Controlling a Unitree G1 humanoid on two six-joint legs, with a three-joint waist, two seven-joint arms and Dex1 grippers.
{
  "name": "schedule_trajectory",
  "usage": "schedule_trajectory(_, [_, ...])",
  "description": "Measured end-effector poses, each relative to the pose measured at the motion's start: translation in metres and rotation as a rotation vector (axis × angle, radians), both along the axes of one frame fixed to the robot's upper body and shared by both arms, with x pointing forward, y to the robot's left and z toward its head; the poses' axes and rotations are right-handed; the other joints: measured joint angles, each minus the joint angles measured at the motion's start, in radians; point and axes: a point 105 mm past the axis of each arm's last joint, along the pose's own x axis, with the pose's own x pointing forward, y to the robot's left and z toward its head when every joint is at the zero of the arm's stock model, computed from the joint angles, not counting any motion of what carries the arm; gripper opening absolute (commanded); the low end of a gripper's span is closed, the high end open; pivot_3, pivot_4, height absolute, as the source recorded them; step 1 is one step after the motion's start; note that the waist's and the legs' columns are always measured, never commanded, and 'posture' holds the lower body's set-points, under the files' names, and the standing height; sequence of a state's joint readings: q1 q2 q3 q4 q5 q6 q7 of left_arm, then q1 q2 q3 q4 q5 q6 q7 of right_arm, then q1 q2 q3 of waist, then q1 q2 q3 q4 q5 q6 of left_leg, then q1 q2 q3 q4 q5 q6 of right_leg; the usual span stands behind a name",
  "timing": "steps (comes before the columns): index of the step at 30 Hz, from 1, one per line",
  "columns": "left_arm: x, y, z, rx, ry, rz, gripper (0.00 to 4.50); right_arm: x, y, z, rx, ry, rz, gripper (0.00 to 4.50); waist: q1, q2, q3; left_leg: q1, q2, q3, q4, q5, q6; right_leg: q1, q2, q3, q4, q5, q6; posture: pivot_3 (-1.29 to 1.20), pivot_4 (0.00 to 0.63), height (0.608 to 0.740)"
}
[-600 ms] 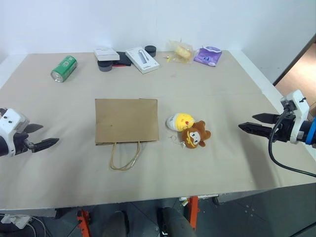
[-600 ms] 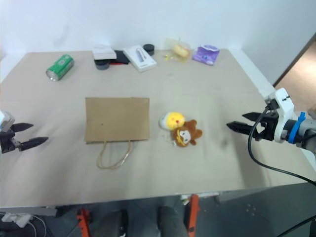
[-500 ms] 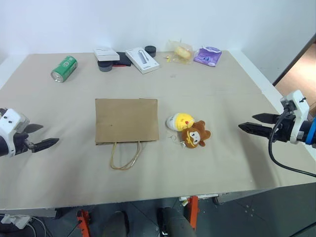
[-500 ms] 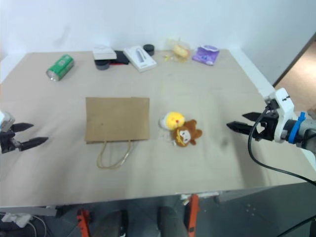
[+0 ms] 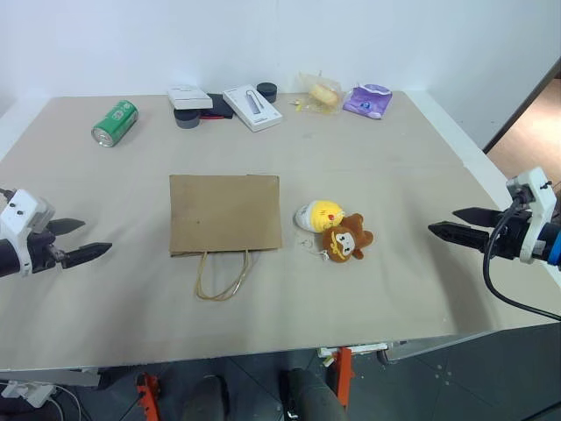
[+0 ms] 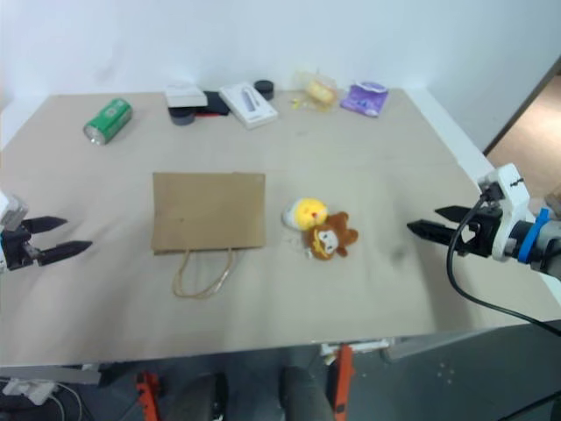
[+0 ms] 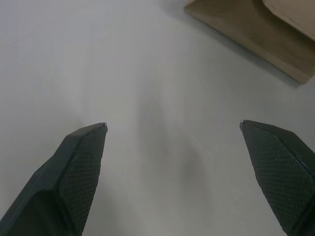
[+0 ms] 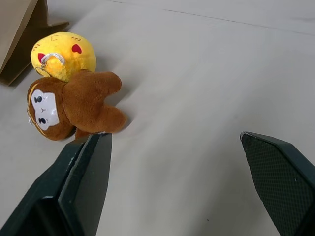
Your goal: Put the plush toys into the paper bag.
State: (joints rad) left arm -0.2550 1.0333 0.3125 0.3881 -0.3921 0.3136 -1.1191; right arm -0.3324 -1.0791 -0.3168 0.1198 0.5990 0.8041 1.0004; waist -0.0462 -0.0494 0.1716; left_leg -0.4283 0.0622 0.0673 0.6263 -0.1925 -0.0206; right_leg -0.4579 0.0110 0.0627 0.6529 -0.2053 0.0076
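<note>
Left eye view shows the left gripper (image 5: 77, 239) at the table's (image 5: 412, 175) left edge, its two black fingers spread wide with nothing between them, well apart from the paper bag (image 5: 225, 213). That bag lies flat and closed near the middle, loop handles trailing toward the robot, so its mouth would probably need lifting open before anything goes in; the empty left gripper looks placed for that job. Just right of the bag, not quite touching it, the plush toys lie pressed together: the yellow-and-white toy (image 5: 318, 214) nearer the bag and the brown bear (image 5: 347, 239) against its right side. Farther right, the right gripper (image 5: 456, 222) hangs over the table's right edge, jaws equally wide and empty, pointed toward the toys but well short of them; its wrist view has the bear off to the left, beyond the left fingertip. Along the far edge sit a green can (image 5: 114, 122), white boxes (image 5: 252, 106) with dark round items, a clear packet (image 5: 321, 91) with yellow contents and a purple pouch (image 5: 368, 99), all well away from the work. Nothing stands between either gripper and its likely target; the toys' closeness may make picking one alone awkward.
</note>
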Motion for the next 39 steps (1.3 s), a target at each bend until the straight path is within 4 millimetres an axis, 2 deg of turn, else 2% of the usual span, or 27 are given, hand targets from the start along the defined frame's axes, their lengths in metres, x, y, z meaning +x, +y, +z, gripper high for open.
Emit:
schedule_trajectory(6, [0.004,0.004,0.002,0.008,-0.021,0.023,4.46,-0.005,0.001,0.005,0.058,-0.011,0.023,4.50,0.001,0.000,0.000,0.000,0.000,0.000,0.002,0.000,0.000,0.001,0.000,0.000,0.001,0.000,0.001,0.00,0.150,0.740])
schedule_trajectory(7, [0.016,-0.001,0.013,0.015,-0.108,0.024,4.46,-0.008,0.007,0.006,0.060,-0.049,0.078,4.50,0.002,0.000,0.000,0.000,0.000,-0.002,0.005,0.000,0.000,0.002,0.001,-0.001,0.001,0.001,0.001,0.00,0.150,0.740])
schedule_trajectory(9, [0.018,-0.004,0.016,0.013,-0.130,0.015,4.46,-0.009,0.013,0.008,0.060,-0.069,0.112,4.50,0.002,0.000,0.000,0.000,0.000,-0.002,0.005,0.000,0.000,0.002,0.001,0.000,0.001,0.001,0.002,0.00,0.150,0.740])
schedule_trajectory(11, [0.025,-0.015,0.025,0.005,-0.198,-0.026,4.46,-0.019,0.034,0.014,0.070,-0.107,0.230,4.50,0.003,0.001,-0.001,0.000,0.000,-0.002,0.007,0.000,0.000,0.003,0.001,0.000,0.002,0.002,0.002,0.00,0.150,0.740])
schedule_trajectory(12, [0.034,-0.035,0.034,-0.003,-0.275,-0.090,4.46,-0.033,0.068,0.021,0.068,-0.138,0.405,4.50,0.004,0.001,-0.001,0.000,0.000,-0.003,0.009,0.000,0.000,0.004,0.001,0.000,0.004,0.002,0.002,0.00,0.150,0.740])
schedule_trajectory(13, [0.039,-0.053,0.041,-0.006,-0.328,-0.150,4.46,-0.043,0.093,0.028,0.066,-0.165,0.533,4.50,0.004,0.001,-0.001,0.000,0.000,-0.004,0.010,0.000,0.000,0.005,0.001,-0.001,0.005,0.002,0.003,0.00,0.150,0.740])
schedule_trajectory(14, [0.040,-0.057,0.042,-0.005,-0.337,-0.163,4.46,-0.045,0.098,0.030,0.069,-0.170,0.556,4.50,0.004,0.001,-0.001,0.000,0.000,-0.004,0.011,0.000,0.000,0.005,0.001,-0.001,0.005,0.002,0.003,0.00,0.150,0.740])
schedule_trajectory(15, [0.042,-0.073,0.051,-0.008,-0.393,-0.216,4.46,-0.053,0.117,0.040,0.074,-0.209,0.651,4.50,0.004,0.001,-0.001,0.000,0.000,-0.004,0.012,0.000,0.000,0.006,0.001,-0.001,0.005,0.003,0.004,0.00,0.150,0.740])
schedule_trajectory(17, [0.041,-0.094,0.062,0.025,-0.475,-0.303,4.46,-0.060,0.135,0.050,0.070,-0.259,0.738,4.50,0.000,-0.001,-0.002,0.002,0.000,-0.003,0.013,0.000,0.000,0.008,0.001,0.001,0.005,0.004,0.004,0.00,0.150,0.740])
schedule_trajectory(19, [0.031,-0.137,0.063,0.130,-0.593,-0.501,4.46,-0.061,0.157,0.047,0.055,-0.305,0.820,4.50,0.001,-0.001,-0.002,0.006,-0.001,-0.001,0.013,0.000,0.000,0.012,0.000,0.002,0.005,0.003,0.003,0.00,0.150,0.740])
schedule_trajectory(20, [0.024,-0.148,0.058,0.192,-0.631,-0.581,4.46,-0.061,0.162,0.043,0.050,-0.299,0.841,4.50,0.002,-0.001,-0.002,0.006,-0.001,-0.001,0.013,0.000,0.000,0.012,0.000,0.002,0.005,0.003,0.003,0.00,0.150,0.740])
schedule_trajectory(21, [0.014,-0.155,0.050,0.297,-0.703,-0.681,4.46,-0.060,0.163,0.041,0.042,-0.307,0.840,4.50,0.002,-0.001,-0.002,0.007,-0.001,-0.001,0.013,0.000,0.000,0.012,0.001,0.003,0.005,0.003,0.003,0.00,0.150,0.740])
schedule_trajectory(24, [0.002,-0.158,0.040,0.397,-0.808,-0.782,4.46,-0.057,0.165,0.039,0.024,-0.321,0.834,4.50,0.002,-0.001,-0.002,0.008,0.000,-0.001,0.013,0.000,0.000,0.012,0.001,0.002,0.005,0.003,0.003,0.00,0.150,0.740])
schedule_trajectory(25, [-0.006,-0.157,0.031,0.455,-0.871,-0.845,4.46,-0.056,0.164,0.037,0.013,-0.327,0.826,4.50,0.002,-0.001,-0.002,0.008,0.000,-0.001,0.013,0.000,0.000,0.012,0.001,0.002,0.005,0.003,0.003,0.00,0.150,0.740])
schedule_trajectory(28, [-0.009,-0.156,0.026,0.482,-0.896,-0.869,4.46,-0.056,0.164,0.036,0.012,-0.326,0.822,4.50,0.003,-0.001,-0.002,0.008,0.000,-0.001,0.013,0.000,0.000,0.013,0.001,0.002,0.005,0.003,0.003,0.00,0.150,0.740])
schedule_trajectory(33, [-0.015,-0.145,0.001,0.622,-0.976,-0.940,4.46,-0.055,0.161,0.028,0.016,-0.307,0.792,4.50,0.003,-0.001,-0.002,0.009,0.000,-0.001,0.013,0.000,0.000,0.013,0.000,0.003,0.005,0.003,0.002,0.00,0.150,0.740])
schedule_trajectory(39, [-0.017,-0.149,-0.014,0.667,-1.023,-1.013,4.46,-0.055,0.160,0.026,0.013,-0.314,0.773,4.50,0.002,-0.001,-0.002,0.010,0.000,0.000,0.013,0.000,0.001,0.014,0.000,0.002,0.005,0.004,0.004,0.00,0.150,0.740])
